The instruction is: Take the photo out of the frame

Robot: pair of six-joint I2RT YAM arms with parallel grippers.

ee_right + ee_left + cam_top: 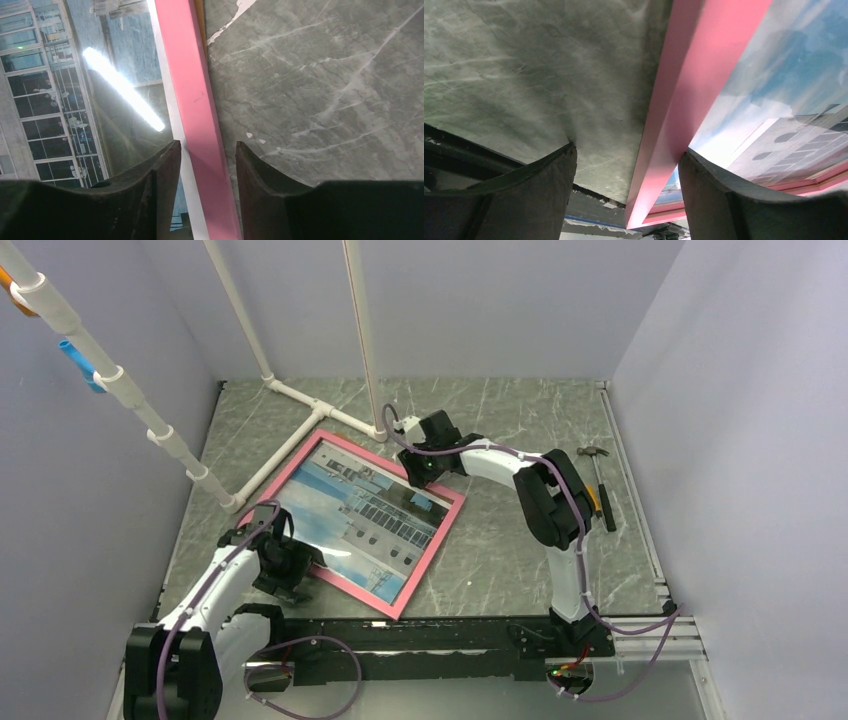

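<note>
The frame (432, 552) lay flat and face-up on the table (520, 560), skewed, its far corner near the foot of the white pipe stand (300, 438), w/ the photo (365, 515) seated inside it, so nothing was out yet. The left gripper (290, 565) sat at the near-left rail and the right gripper (425, 465) at the far-right rail, i.e. opposite sides, prob. so the frame could be lifted level or turned over to reach the back. In the left wrist view the left gripper's jaws stood wide, straddling the pink rail w/ bare table showing betw. one finger and the rail; it gripped nothing. In the right wrist view the right gripper's jaws were much narrower, one finger over the photo side and one over the table side, w/ thin gaps either side of the rail, so no firm hold yet as far as I could see. A hammer (598, 485) lay well apart at the right, untouched.
</note>
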